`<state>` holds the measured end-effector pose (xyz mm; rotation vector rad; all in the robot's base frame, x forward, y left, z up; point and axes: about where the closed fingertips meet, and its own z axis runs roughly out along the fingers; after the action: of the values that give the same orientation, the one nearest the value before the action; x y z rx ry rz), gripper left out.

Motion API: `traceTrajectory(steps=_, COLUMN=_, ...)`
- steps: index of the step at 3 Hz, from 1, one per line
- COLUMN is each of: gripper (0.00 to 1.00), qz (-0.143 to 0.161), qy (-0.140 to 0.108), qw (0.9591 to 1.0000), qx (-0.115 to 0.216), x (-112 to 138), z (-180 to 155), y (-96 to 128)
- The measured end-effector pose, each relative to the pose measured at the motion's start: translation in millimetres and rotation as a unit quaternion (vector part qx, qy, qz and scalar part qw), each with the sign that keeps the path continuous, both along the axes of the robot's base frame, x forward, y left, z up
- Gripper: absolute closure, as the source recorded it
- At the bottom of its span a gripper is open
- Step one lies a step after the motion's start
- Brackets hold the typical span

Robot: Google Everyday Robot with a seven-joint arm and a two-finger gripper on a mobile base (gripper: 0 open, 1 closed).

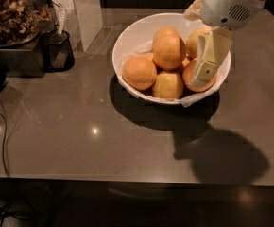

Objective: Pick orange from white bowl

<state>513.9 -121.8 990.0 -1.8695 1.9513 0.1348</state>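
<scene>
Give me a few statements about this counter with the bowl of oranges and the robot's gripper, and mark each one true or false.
1. The gripper hangs over the right side of the white bowl. True.
2. The white bowl holds a single fruit. False: it holds several oranges.
3. The orange, the deep-orange one, lies on top of the pile. True.
4. One fruit hangs in the air, clear of the bowl. False: all of them lie in the bowl.
5. The black cup stands to the right of the bowl. False: it stands to its left on the counter.
</scene>
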Motion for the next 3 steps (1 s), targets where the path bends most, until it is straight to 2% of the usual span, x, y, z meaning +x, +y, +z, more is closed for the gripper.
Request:
traceTrajectory(steps=1, gripper=0.0, qz=0.005, qy=-0.011, qw=0.9998, qx=0.013, x=13.6, z=4.9, y=4.0)
traceTrajectory(steps=2, gripper=0.0, qz=0.027, qy=-0.015, qw=0.9994, qx=0.019, x=33.9, z=8.4, y=18.1)
traceTrajectory(steps=3, gripper=0.16, qz=0.027, qy=-0.019, qw=0.9992, qx=0.021, x=35.8, z=10.5, y=19.9)
